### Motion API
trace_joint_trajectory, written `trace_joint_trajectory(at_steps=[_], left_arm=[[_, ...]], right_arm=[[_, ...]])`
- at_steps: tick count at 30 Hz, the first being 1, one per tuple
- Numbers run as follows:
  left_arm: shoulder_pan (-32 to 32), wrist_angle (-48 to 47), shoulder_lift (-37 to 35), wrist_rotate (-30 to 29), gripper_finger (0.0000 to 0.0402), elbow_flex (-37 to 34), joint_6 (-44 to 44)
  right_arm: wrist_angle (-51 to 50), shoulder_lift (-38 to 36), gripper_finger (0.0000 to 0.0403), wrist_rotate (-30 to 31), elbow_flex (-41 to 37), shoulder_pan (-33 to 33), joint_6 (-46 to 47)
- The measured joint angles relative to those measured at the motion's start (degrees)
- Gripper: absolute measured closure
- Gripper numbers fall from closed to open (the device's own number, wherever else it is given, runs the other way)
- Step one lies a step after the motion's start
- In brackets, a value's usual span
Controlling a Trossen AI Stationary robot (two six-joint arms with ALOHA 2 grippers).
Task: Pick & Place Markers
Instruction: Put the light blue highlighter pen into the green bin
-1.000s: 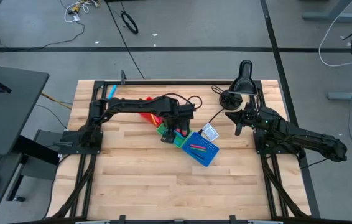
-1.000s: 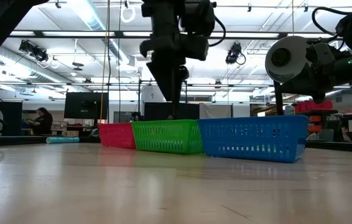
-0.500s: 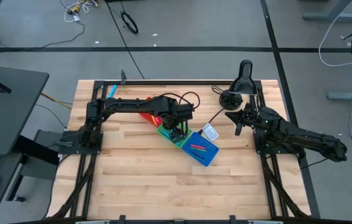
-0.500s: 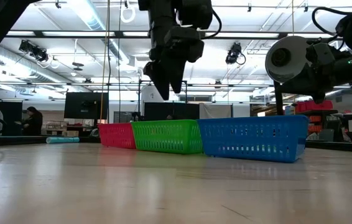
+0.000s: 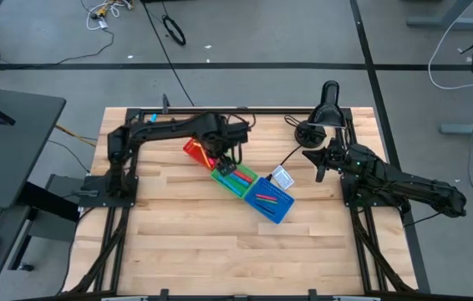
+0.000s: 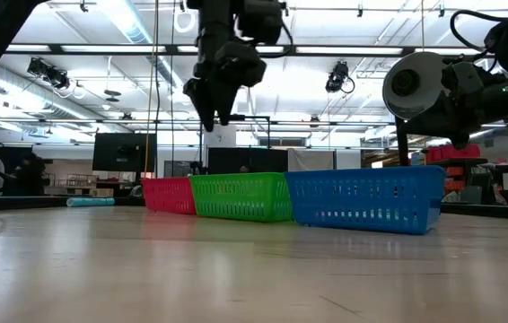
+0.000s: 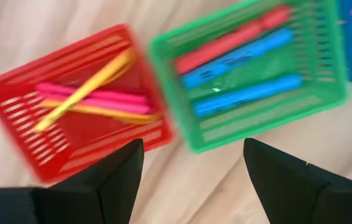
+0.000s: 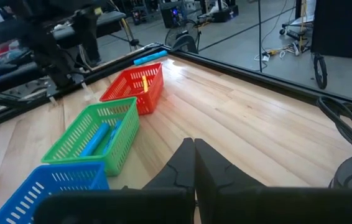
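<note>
Stray marker: a light-blue marker (image 5: pixel 150 122) lies on the table (image 5: pixel 178 234) near the far left corner, well apart from the bins.
Left gripper: the left gripper (image 7: pixel 191 165) hangs above the red bin (image 5: pixel 196 152) and the near end of the green bin (image 5: pixel 235 179), fingers spread apart and holding nothing.
Red bin: yellow and pink markers (image 7: pixel 95 99) lie crossed inside it.
Green bin: one red and two blue markers (image 7: pixel 238 59) lie side by side along its length.
Blue bin: the blue bin (image 5: pixel 270 199) touches the green one and holds a few markers, pink, green and dark blue as far as the overhead view shows.
Right gripper: the right gripper (image 8: pixel 193 163) waits at the right side of the table, fingers pressed together and empty.
Progress: most markers appear binned; the light-blue one looks like the job left.
Risk, reach: that marker sits close to the table's edge, so a low or skewed approach could nudge it off.
Risk, rolling: a thin round stick may roll away if the fingers close off-centre.
Risk, bins: a low sweep leftward could clip the red bin's wall and shift the row.
</note>
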Motion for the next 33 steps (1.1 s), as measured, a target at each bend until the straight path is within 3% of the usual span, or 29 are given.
trace_joint_trajectory(at_steps=[7, 14, 19, 33], left_arm=[[5.4, -2.12, -2.04, -1.78, 0.0118, -0.04, 2.07], [11.45, 2.3, -4.06, -1.8, 0.0118, -0.67, 4.47], [16.02, 15.81, -12.33, 1.68, 0.0118, -13.82, 4.07], [29.46, 18.83, -21.04, 1.3, 0.0118, -29.74, 2.03]], right_arm=[[0.0, 0.0, 0.0403, 0.0, 0.0, 0.0, -0.01], [0.0, 0.0, 0.0403, 0.0, 0.01, 0.01, 0.0], [0.02, 0.0, 0.0403, 0.04, 0.0, 0.02, 0.0], [0.0, 0.02, 0.0403, 0.01, 0.0, 0.0, 0.0]])
